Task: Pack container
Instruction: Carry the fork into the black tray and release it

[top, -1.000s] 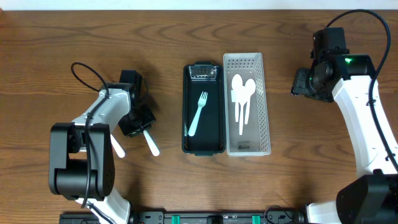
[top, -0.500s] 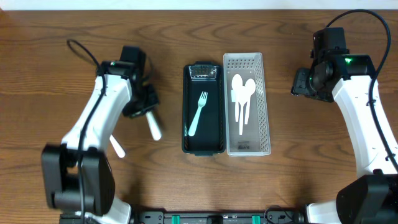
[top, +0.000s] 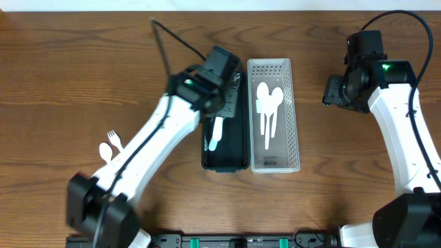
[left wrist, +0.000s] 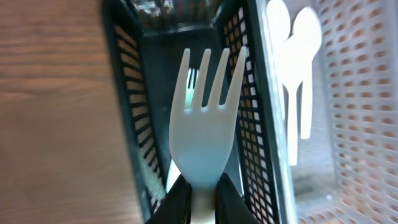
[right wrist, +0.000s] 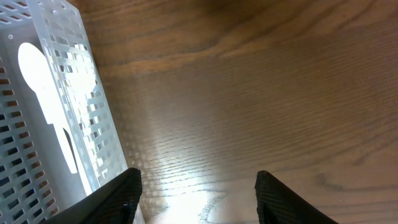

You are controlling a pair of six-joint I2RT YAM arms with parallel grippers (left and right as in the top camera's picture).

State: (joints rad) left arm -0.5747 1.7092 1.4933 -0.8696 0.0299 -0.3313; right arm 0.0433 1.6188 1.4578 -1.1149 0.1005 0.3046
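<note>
On the wooden table, a black basket touches a white basket holding spoons. From overhead, the left arm hides the black basket's upper half. The left gripper pinches a white fork above it, handle hidden. The right gripper gapes empty beside the white basket.

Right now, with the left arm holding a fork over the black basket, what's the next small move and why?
Probably lower the left gripper and open it: it is shut on the white fork, which is over the black basket, so releasing should drop it in.
</note>
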